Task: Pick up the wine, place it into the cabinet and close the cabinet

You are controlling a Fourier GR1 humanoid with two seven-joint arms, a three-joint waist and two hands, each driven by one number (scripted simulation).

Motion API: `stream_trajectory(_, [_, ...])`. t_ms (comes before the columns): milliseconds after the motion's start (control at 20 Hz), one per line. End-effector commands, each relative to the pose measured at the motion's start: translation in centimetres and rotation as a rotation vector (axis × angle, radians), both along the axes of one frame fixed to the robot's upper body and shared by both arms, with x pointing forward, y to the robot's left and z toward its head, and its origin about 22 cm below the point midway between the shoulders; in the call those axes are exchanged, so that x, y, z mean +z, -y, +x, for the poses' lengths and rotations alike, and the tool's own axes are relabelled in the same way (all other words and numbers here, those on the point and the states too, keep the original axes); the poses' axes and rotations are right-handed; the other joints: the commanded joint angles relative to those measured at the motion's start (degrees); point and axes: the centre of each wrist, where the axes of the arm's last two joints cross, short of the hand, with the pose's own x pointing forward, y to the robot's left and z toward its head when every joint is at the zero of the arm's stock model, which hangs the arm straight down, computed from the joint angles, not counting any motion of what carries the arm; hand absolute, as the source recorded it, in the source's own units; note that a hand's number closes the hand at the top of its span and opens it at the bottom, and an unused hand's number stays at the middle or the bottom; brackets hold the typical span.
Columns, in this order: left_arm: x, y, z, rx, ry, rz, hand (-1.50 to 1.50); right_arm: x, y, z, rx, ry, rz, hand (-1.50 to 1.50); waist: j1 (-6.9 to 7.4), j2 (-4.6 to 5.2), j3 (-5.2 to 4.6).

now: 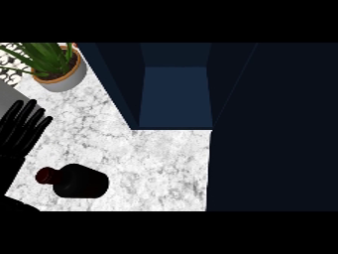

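Left hand: I see my left hand (14,130) at the view's 9 o'clock edge, fingers straight and spread, pointing toward 1 o'clock. It holds nothing and lies over the counter's left border.

Right hand: I cannot find it anywhere in the head view.

Wine: the wine (75,180) sits at about 7 o'clock in the view, at 5 o'clock from my left hand and apart from it. It is a dark bottle with a dark red top; the top points toward 9 o'clock. I cannot tell whether it stands or lies. Nothing touches it.

Counter: the white marble counter (157,158) carries the bottle and runs from the 11 o'clock corner down to the lower middle.

Cabinet: the cabinet (176,94) is at 12 o'clock from the counter's middle, dark blue, with its opening showing a lighter blue inside. A dark panel (281,129) fills the 3 o'clock side of the view.

Plant: a plant (54,64) in a pale pot stands at 11 o'clock, at 12 o'clock from my left hand and well apart from the bottle.
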Motion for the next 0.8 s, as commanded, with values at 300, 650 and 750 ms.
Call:
stream_trajectory(300, [-4.5, -4.7, -2.3, 0.017, -0.049, 0.03, -1.5, 0.8, -1.2, -1.3, 0.0, -0.013, 0.009, -1.5, 0.08, -0.04, -0.01])
stream_trajectory(650, [-7.3, -3.0, 0.9, 0.025, -0.071, 0.066, -1.5, -0.8, -1.7, -1.0, 0.021, -0.01, 0.0, -1.5, -0.2, 0.0, 0.01])
stream_trajectory(750, [-9.3, -4.3, 0.6, 0.002, -0.074, 0.074, -1.5, 1.6, -0.8, -0.1, 0.019, -0.012, -0.003, -1.5, -0.09, 0.05, -0.01])
